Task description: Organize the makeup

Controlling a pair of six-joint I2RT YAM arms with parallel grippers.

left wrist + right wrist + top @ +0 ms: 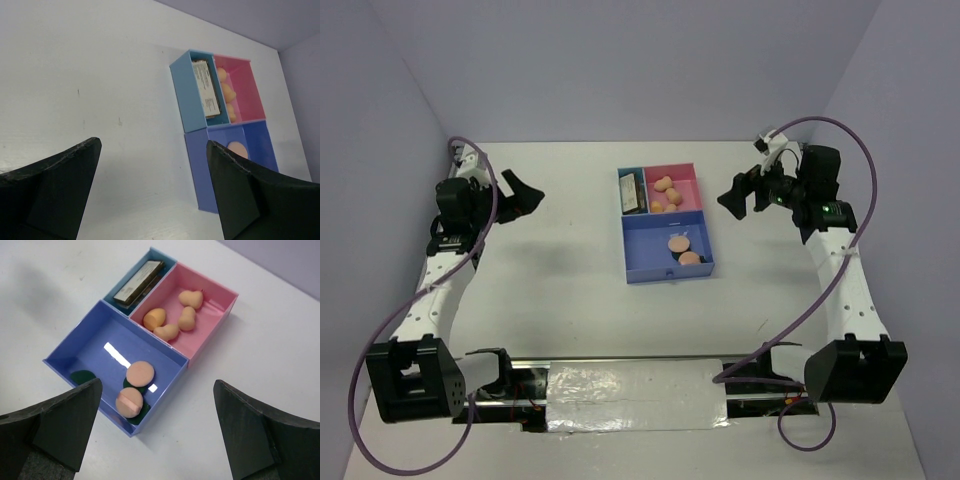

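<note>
All the makeup lies in the compartment tray [632, 272] at the table's middle. Several peach egg-shaped sponges [187, 318] lie in the pink compartment [690, 172]. Two peach round puffs [140, 373] rest on dark green discs [82, 376] in the large blue compartment [100, 340]. A rectangular palette [138, 282] lies in the light blue compartment [186, 95]. My left gripper [528, 195] is open and empty, left of the tray. My right gripper [738, 195] is open and empty, right of the tray. In both wrist views the fingers [60, 420] stand wide apart above bare table.
White table [560, 250] with lavender walls at the back and sides. A taped strip [635, 395] runs along the near edge between the arm bases. Purple cables [380, 340] loop beside each arm.
</note>
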